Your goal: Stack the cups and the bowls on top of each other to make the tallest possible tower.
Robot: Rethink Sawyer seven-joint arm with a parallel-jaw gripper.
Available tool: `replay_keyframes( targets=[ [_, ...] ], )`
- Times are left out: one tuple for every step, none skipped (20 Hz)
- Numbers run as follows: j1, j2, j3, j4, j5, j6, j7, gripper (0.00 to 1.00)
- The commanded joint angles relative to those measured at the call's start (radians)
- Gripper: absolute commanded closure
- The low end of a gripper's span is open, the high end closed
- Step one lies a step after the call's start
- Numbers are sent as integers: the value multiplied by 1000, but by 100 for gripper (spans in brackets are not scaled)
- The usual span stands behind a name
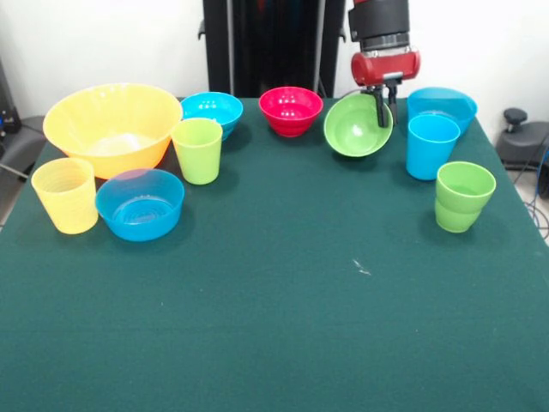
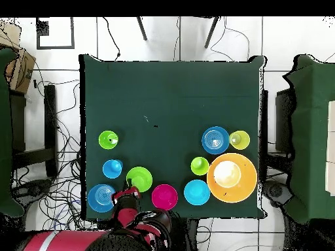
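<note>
The arm's upper part is cut off at the top edge of the front view, and from overhead its red body hides the table edge beneath it. The gripper [image 1: 378, 101] is clamped on the rim of the green bowl [image 1: 357, 125], one finger inside, and the bowl hangs tilted with its mouth turned towards the camera; whether its lower edge touches the cloth is hard to tell.

The table [image 1: 274, 326] wears a dark green cloth, with a small white mark near the middle. White wall behind, and cables trail over the pale floor [image 2: 59, 196] all round.

Just beside the gripper stands the sky blue cup [image 1: 431, 146], upright, with the shallow blue bowl [image 1: 442, 105] behind it. A little further out on that side sits the green stepped cup [image 1: 464, 196]. On the gripper's other side is the red bowl [image 1: 291, 110], then a small blue bowl [image 1: 212, 112], the yellow-green cup [image 1: 197, 150] and the big yellow-orange bowl [image 1: 112, 127]. Furthest off are another blue bowl [image 1: 140, 203] and the pale yellow cup [image 1: 65, 195]. Every container looks empty. No tower stands yet; all pieces sit apart.
</note>
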Motion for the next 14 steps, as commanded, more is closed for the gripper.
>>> replay_keyframes(
  targets=[
    [-21,1,127,-135,-46,145,118,100],
    [-25,-5,131,-137,-53,158,115,100],
    [-33,-13,140,-138,-61,179,114,100],
    [-37,-21,146,-138,-64,195,113,100],
    [-41,-27,151,-138,-65,210,113,100],
    [-46,-32,157,-138,-67,224,113,100],
    [-52,-37,164,-138,-69,239,114,100],
    [-60,-42,173,-138,-73,255,115,100],
    [-69,-45,182,-139,-81,267,115,100],
    [-85,-47,196,-140,-93,279,117,100],
    [-103,-50,212,-141,-108,294,118,100],
    [-114,-53,223,-142,-118,306,116,100],
    [-121,-59,229,-141,-121,319,113,100],
    [-128,-65,236,-141,-125,332,111,100]
  ],
)
